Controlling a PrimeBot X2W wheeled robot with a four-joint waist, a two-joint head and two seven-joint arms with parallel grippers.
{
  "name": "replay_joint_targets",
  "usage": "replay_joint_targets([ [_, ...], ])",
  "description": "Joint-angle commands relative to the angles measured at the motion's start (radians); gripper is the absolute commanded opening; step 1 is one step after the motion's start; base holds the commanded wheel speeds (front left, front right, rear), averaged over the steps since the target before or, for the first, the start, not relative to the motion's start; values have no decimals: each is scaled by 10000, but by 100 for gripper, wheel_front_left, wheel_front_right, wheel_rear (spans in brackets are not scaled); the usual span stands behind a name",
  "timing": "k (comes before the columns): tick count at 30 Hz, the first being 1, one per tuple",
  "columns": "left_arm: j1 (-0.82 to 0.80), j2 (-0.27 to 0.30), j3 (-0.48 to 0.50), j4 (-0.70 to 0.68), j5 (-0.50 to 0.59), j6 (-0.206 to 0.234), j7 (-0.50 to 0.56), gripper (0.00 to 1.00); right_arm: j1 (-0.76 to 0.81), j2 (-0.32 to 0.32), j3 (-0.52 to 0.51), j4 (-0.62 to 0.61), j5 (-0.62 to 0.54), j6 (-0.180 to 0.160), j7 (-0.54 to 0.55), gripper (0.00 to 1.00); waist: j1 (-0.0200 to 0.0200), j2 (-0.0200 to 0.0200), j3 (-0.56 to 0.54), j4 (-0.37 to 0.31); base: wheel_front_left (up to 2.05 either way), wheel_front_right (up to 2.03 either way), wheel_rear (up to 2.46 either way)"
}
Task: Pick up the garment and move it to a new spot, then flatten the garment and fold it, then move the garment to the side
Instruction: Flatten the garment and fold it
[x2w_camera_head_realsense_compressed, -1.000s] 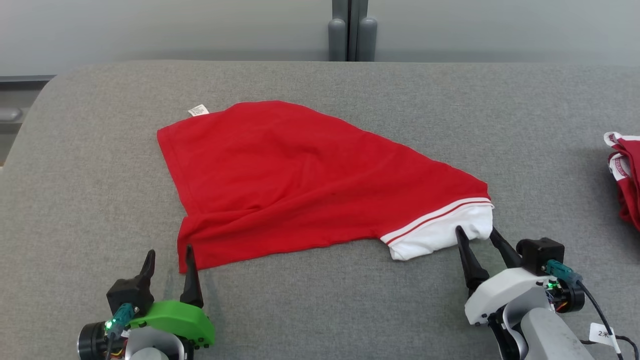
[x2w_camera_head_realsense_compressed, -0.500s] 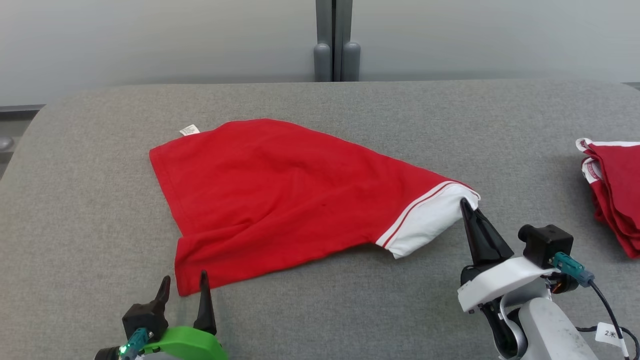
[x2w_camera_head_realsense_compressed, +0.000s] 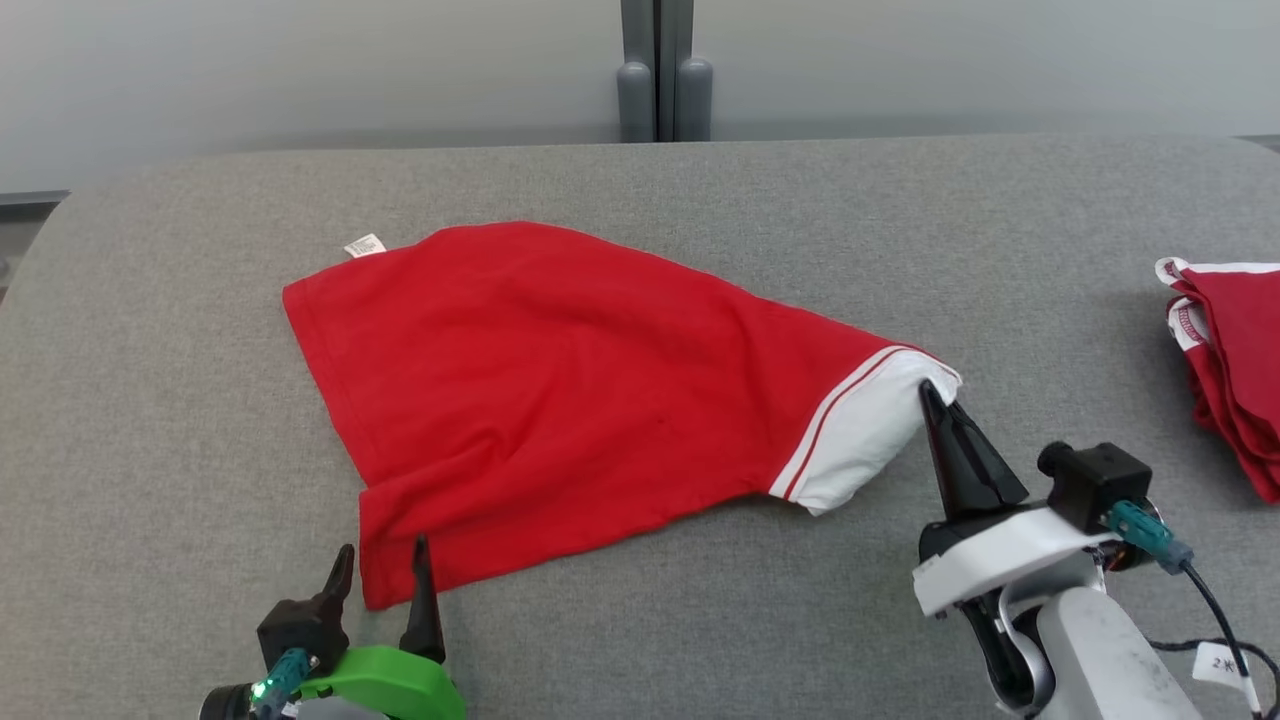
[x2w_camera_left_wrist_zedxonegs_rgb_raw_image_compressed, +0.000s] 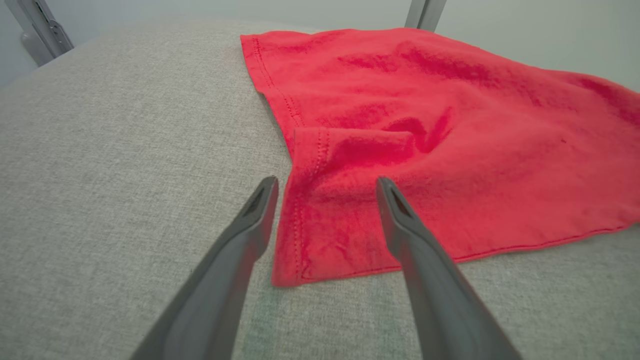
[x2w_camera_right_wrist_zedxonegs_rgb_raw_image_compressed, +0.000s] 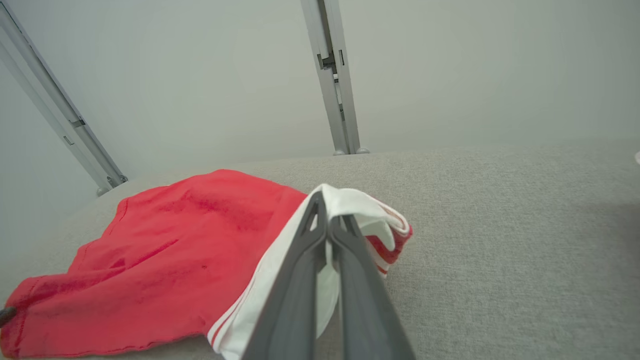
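Pick-up step, I judge: my right tool (x2w_camera_head_realsense_compressed: 940, 398) pinches the white cuff (x2w_camera_head_realsense_compressed: 860, 440) of the red garment (x2w_camera_head_realsense_compressed: 560, 380), which lies spread on the grey surface (x2w_camera_head_realsense_compressed: 150, 400). My left tool (x2w_camera_head_realsense_compressed: 384, 548) gapes wide astride the near hem corner (x2w_camera_head_realsense_compressed: 390, 580); next it must close there before lifting.

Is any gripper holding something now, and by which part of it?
The right gripper holds the red garment by its white band; the left gripper is open, empty.
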Motion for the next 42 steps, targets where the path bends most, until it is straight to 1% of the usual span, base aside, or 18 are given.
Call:
replay_joint_targets([
  [1, -251, 29, -46, -9, -11, -13, 2, 100, -370, -38, 71, 231, -239, -15, 3, 0, 0, -1, 210, 140, 0, 0, 0],
  [3, -358, 29, -152, 32, -21, -41, 2, 100, -841, -46, 111, 676, -479, -15, 3, 0, 0, -1, 380, 266, 0, 0, 0],
  [5, -489, 29, -300, 69, -39, -73, 1, 100, -1418, -41, 132, 1157, -703, -15, 3, 4, 0, -1, 554, 444, 0, 0, 0],
  [8, -713, 29, -509, 102, -87, -99, 1, 100, -2186, -46, 116, 2046, -1062, -15, 3, 4, 0, -1, 828, 740, 0, 0, 0],
  [10, -849, 27, -661, 122, -138, -96, 2, 100, -2715, -46, 51, 2673, -1354, -15, 1, 11, 0, -1, 1032, 953, 0, 0, 0],
  [11, -914, 27, -736, 137, -163, -98, 1, 100, -2976, -41, 12, 3029, -1457, -15, 3, 19, 0, -1, 1122, 1065, 0, 0, 0],
  [12, -962, 29, -803, 153, -175, -105, 1, 100, -3159, -43, -30, 3332, -1583, -15, 3, 32, 0, -1, 1186, 1151, 0, 0, 0],
  [13, -1019, 32, -866, 165, -195, -84, 2, 100, -3402, -41, -83, 3665, -1680, -15, 3, 62, 0, -1, 1259, 1244, 0, 0, 0],
  [14, -1086, 29, -932, 167, -228, -56, 2, 100, -3629, -51, -174, 3945, -1717, -15, 3, 100, 0, -1, 1327, 1330, 0, 0, 0],
  [18, -1169, 28, -1036, 189, -318, 7, 1, 100, -4166, -44, -387, 4569, -1940, -15, 3, 100, 0, -1, 1449, 1494, 0, 0, 0],
  [21, -1151, 27, -1022, 208, -295, 26, 1, 100, -4264, -43, -513, 4599, -1923, -15, 3, 100, 0, -1, 1432, 1505, 0, 0, 0],
  [29, -884, 28, -920, 41, -180, 62, 3, 100, -3207, -41, -864, 3638, -1590, -15, 3, 100, 0, -1, 1079, 1154, 0, 0, 0],
  [33, -775, 28, -939, -62, -126, 70, 3, 100, -2632, -41, -924, 3435, -1478, -15, 3, 100, 0, -1, 972, 1044, 0, 0, 0],
  [36, -771, 30, -961, -83, -107, 57, 3, 100, -2325, -40, -813, 3328, -1281, -15, 3, 100, 0, -1, 940, 1028, 0, 0, 0],
  [42, -674, 30, -962, -156, -81, 12, 3, 100, -1871, -55, -18, 2986, -575, -15, 3, 100, 0, -1, 990, 1097, 0, 0, 0],
])
